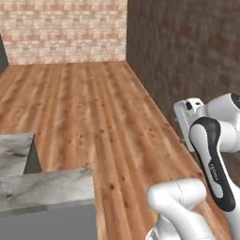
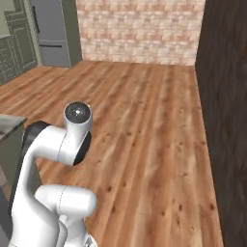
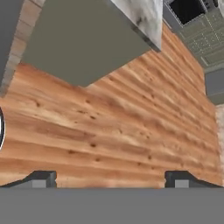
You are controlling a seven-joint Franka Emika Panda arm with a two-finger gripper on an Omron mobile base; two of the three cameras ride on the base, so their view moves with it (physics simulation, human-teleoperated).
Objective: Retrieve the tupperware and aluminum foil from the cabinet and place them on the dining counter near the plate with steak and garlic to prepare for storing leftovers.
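The gripper (image 3: pixel 110 178) stood with its jaws spread wide and nothing between them, its two dark fingertips (image 3: pixel 40 178) set far apart over bare wooden floor (image 3: pixel 109 131); in the hand view the grey base and marbled top of the dining counter (image 3: pixel 144 15) lay beyond the fingers, well clear of them; pale green cabinets with panelled fronts (image 3: pixel 205 35) showed past it in the far corner. From the left base view the white arm (image 1: pixel 211 154) rose folded at the lower right, close beside a dark brick wall (image 1: pixel 187 56), and a corner of the marbled counter (image 1: pixel 47 187) sat at the lower left; a light brick wall (image 1: pixel 65 28) closed the far end of the room. From the right base view the arm (image 2: pixel 53 183) filled the lower left, and a grey refrigerator (image 2: pixel 50 34) stood at the far left.
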